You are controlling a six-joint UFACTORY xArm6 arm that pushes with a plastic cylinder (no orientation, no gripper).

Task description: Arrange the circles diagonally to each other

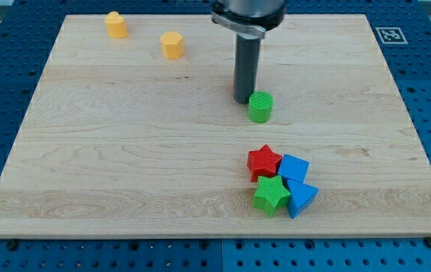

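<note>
Tip (244, 100) of dark rod, no jaws to open or close, touching upper-left edge of small green plastic circle block (260, 107), well above red star (264, 162) cluster; push slow, through centre, diagonal heading.

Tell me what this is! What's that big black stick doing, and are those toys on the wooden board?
That black stick is the end of a robot arm. It has no pincer or hand, so it holds nothing; it only pushes things by sliding my tip along the wooden board. There is one picture, looking down at the board from its front.

The little pieces are coloured blocks. My tip stands right beside the green circle block, on its upper left. Near the view's top left sit two orange-yellow blocks. Lower right is a tight cluster: a red star, a green star, a blue block and a blue triangle-like block.
</note>
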